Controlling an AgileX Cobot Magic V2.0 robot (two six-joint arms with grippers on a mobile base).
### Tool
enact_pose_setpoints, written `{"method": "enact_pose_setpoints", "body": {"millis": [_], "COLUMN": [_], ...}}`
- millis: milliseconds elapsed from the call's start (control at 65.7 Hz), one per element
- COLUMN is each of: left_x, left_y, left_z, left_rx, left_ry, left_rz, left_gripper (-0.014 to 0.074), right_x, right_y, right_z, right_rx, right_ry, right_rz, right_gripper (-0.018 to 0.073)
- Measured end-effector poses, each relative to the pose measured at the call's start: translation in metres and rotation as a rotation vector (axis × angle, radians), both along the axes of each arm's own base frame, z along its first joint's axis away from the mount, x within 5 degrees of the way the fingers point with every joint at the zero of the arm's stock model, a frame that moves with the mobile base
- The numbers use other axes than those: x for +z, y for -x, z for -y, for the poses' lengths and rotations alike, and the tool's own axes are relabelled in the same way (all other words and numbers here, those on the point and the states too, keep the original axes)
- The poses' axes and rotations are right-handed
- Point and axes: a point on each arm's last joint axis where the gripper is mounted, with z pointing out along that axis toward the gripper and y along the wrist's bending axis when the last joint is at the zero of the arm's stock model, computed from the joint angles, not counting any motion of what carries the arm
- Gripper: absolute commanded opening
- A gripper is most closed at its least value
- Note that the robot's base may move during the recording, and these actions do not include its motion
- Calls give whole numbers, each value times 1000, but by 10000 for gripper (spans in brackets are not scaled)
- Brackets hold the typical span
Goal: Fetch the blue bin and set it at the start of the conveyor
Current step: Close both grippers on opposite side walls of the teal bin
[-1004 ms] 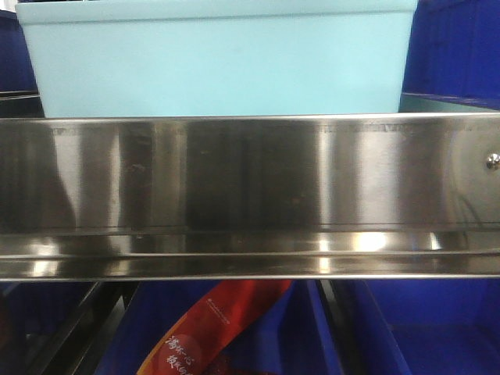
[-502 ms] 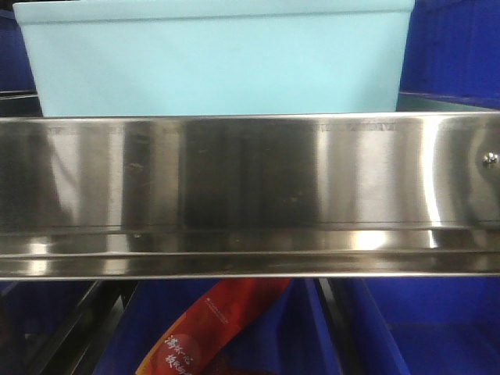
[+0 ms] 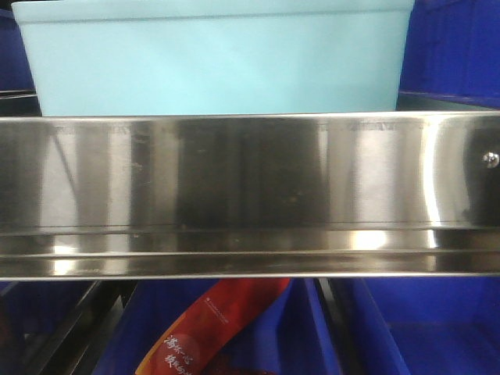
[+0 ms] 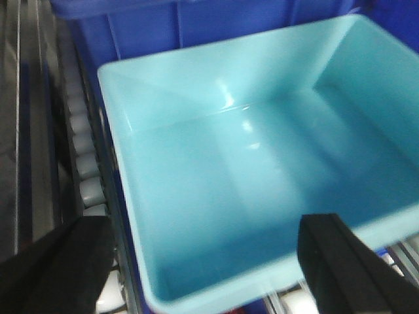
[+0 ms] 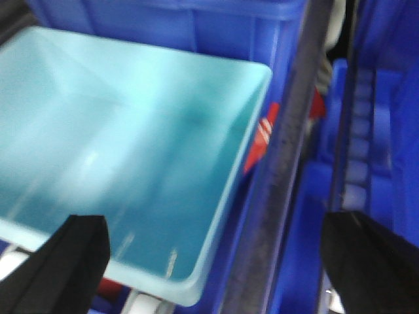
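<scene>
Your blue bin (image 3: 219, 62) sits at the shelf's front edge, just behind the steel rail (image 3: 250, 172), resting on rollers (image 4: 85, 163) — dark blue bins (image 3: 453, 47) flank it. The left gripper (image 4: 203, 232) hangs over its near rim, jaws spread wide and gripping nothing. The right gripper (image 5: 213, 226) is just as wide and empty, above the bin's right side.

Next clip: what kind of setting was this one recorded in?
Likely a warehouse or stockroom with roller-fed rack shelving: a pale blue bin sits behind a stainless-steel shelf rail, white rollers run beside it, and dark blue bins crowd around.
</scene>
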Motion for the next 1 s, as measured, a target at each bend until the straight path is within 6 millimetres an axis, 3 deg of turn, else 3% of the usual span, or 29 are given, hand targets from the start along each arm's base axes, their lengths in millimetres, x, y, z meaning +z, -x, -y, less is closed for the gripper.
{"method": "enact_pose_setpoints", "body": {"millis": [183, 320, 654, 715, 791, 928, 974, 1004], "left_x": [-12, -31, -78, -83, -85, -85, -85, -85], "left_y": [-48, -77, -110, -112, -114, -114, -115, -114], "left_z": [-5, -15, -11, -11, -10, -10, -10, -9], "left_rx": [87, 139, 154, 154, 154, 153, 153, 151], "left_ry": [-26, -37, -60, -63, -66, -61, -60, -47], "left_rz": [-120, -191, -319, -331, -337, -330, -326, -327], "left_gripper": [473, 473, 472, 452, 368, 95, -34, -90], "right_x": [-11, -31, -86, -91, -96, -97, -97, -97], "right_y": [-40, -65, -107, -111, -114, -115, -115, -115], "right_z": [-4, -9, -20, -20, -21, -21, -22, -22], "right_rx": [-48, -62, -62, -63, -65, -65, -65, -70], "right_ry": [52, 59, 89, 92, 93, 92, 87, 75], "right_rz": [-111, -177, -301, -314, -324, -320, -317, -321], "right_gripper": [549, 549, 518, 449, 301, -55, -146, -161]}}
